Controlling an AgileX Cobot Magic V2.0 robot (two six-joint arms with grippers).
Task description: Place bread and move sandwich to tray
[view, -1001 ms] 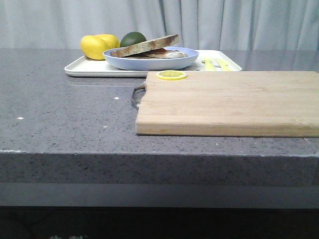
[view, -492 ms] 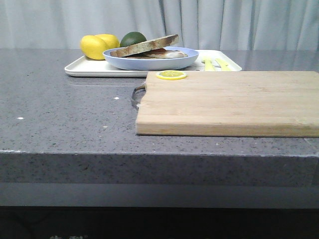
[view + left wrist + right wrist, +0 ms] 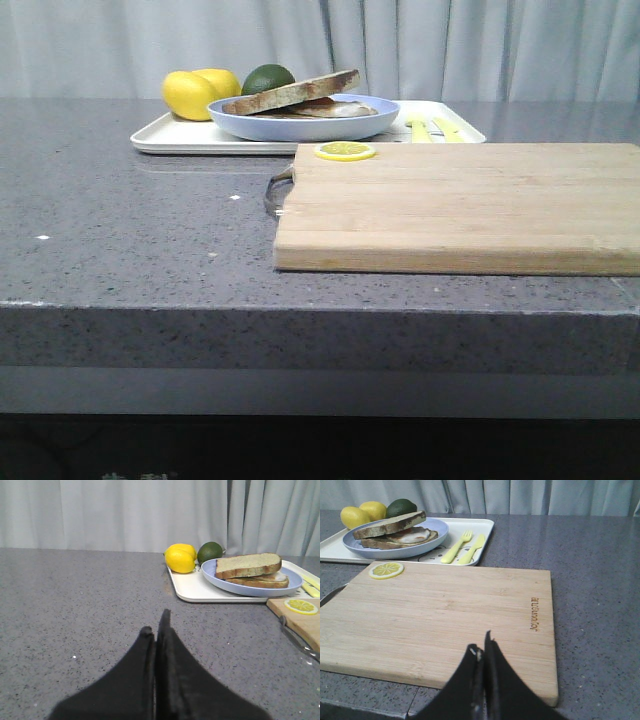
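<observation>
Two lemons, smooth and yellow, sit at the far left corner of the tray, with a dark green avocado just beside them. You see the tray as a flat white rectangle with a low rim and rounded corners, resting on the speckled grey stone counter. On the tray stands the pale blue round plate; in it lies the sandwich, whose top slice is the bread, thick, brown-crusted and pale-crumbed, tilted over the white egg and the lower slice. To the right of the plate, a pale yellow fork and knife lie side by side on the tray.

Nearer to you, the light wooden cutting board lies flat on the counter, its far edge close to the tray. A lemon slice rests on its far left corner, and a metal handle projects from its left end.

The left gripper hovers over bare counter, jaws together and empty. The right gripper hovers over the board's near edge, jaws likewise together, holding nothing.
</observation>
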